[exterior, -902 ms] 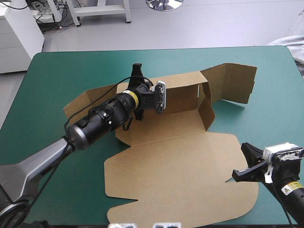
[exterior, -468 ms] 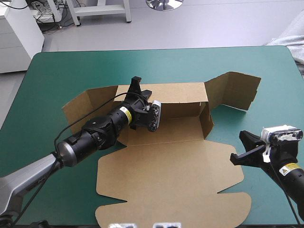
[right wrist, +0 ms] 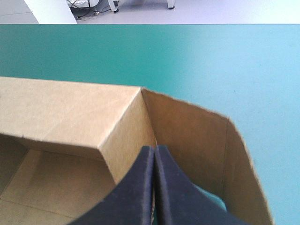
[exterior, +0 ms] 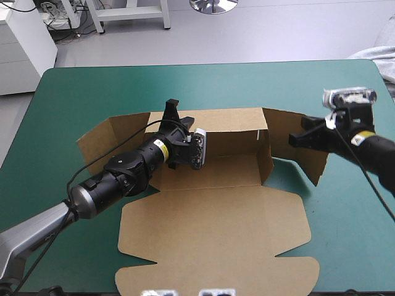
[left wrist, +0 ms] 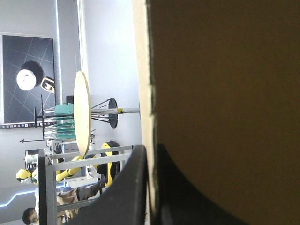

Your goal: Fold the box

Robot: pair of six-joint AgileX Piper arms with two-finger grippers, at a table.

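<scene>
Mid-desk point(exterior: 74, 86), on the teal-green cover: brown box point(exterior: 185, 216), partly raised, shifted a little leftward and toward the near edge compared with just before.

Farthest left, the left flap point(exterior: 99, 140): tilted up off the cover at the back wall's left end, much as earlier.

Next, the left gripper point(exterior: 178, 114): reaches in from the near left over the floor point(exterior: 222, 169) and clamps the top edge of the back wall point(exterior: 231, 123) near its left end. In the left wrist view, board edge sandwiched between the two black fingers point(left wrist: 126, 187), brown face filling the side beyond. Same hold on the same wall as earlier.

In the middle, nearer the robot: the lid point(exterior: 216, 237), flat on the desk, joined to the floor along a crease.

Right of the floor: the side wall point(exterior: 264, 157), upright at the back wall's right end.

Beyond it, the right flap point(exterior: 311, 157): earlier spread outward toward the far right, now swung round toward the near side, standing on edge at an angle to the side wall.

Farthest right, the right gripper point(exterior: 293, 139): earlier low by the near right edge, released and spread wide, well apart from the box; now up over the right flap, clenched into one point. In the right wrist view, aims straight at the crease where side wall and flap meet, just short of it or touching; cannot tell which.
</scene>
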